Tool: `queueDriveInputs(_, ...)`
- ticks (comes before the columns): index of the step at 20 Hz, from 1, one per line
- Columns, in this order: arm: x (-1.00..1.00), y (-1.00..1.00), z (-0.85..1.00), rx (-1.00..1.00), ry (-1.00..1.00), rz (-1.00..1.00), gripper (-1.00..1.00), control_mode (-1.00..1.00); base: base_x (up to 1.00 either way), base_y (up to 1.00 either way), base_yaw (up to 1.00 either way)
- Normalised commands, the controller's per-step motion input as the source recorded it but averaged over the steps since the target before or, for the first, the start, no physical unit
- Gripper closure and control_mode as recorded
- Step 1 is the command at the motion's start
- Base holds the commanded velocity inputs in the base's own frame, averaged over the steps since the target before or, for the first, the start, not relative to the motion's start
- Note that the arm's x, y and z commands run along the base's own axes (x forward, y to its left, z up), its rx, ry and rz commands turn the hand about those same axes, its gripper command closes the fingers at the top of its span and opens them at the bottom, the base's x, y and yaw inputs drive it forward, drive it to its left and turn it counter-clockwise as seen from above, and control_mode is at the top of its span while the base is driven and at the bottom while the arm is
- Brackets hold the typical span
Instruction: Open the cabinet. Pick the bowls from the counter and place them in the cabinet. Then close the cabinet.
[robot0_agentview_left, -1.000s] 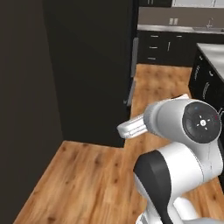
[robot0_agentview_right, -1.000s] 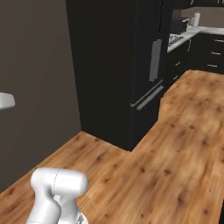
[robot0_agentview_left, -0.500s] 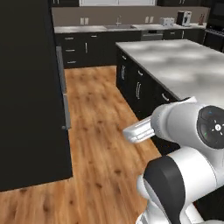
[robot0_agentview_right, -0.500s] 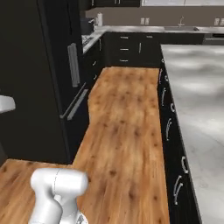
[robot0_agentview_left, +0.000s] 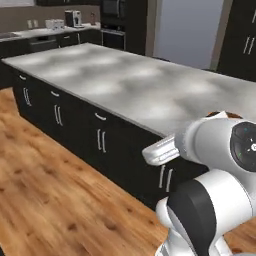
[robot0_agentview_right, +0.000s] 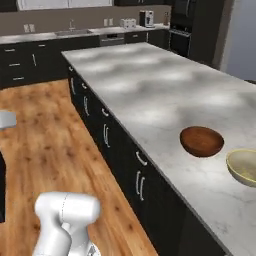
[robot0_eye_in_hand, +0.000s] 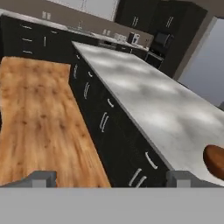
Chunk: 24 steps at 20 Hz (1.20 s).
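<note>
From the left base camera, a long island counter (robot0_agentview_left: 130, 85) of mottled grey-white stone runs over flat black lower doors (robot0_agentview_left: 102, 142) with short pale bar handles, above a warm, knotty wood-plank floor (robot0_agentview_left: 55, 210); a sliver of the reddish-brown bowl (robot0_agentview_left: 220, 114) peeks over the arm's glossy white shell. From the right base camera, the two bowls sit well apart from the robot on the stone top: the round, polished reddish-brown bowl (robot0_agentview_right: 201, 141), wood-like, and just beside it the pale cream bowl (robot0_agentview_right: 245, 166) with its yellowish rim, cut off by the picture's edge. In the hand camera, the gripper (robot0_eye_in_hand: 113, 179) shows its two grey fingertips (robot0_eye_in_hand: 41, 177) set wide apart, gripping nothing, over the floor and the black doors; the brown bowl's curved edge (robot0_eye_in_hand: 215, 161) rests on the counter at far right.
</note>
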Motion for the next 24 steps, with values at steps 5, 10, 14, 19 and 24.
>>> queueDriveInputs(5, 0.00, 0.00, 0.00, 0.00, 0.00, 0.00, -1.00, 1.00, 0.01, -0.18, -0.92)
queueDriveInputs(10, 0.00, 0.00, 0.00, 0.00, 0.00, 0.00, -1.00, 1.00, 0.12, -0.14, -0.88)
queueDriveInputs(14, 0.00, 0.00, 0.00, 0.00, 0.00, 0.00, -1.00, 1.00, 0.31, -0.03, -0.79)
queueDriveInputs(19, 0.00, 0.00, 0.00, 0.00, 0.00, 0.00, -1.00, 1.00, 0.32, -0.01, -0.44)
queueDriveInputs(24, 0.00, 0.00, 0.00, 0.00, 0.00, 0.00, -1.00, 1.00, 0.58, 0.71, -0.17)
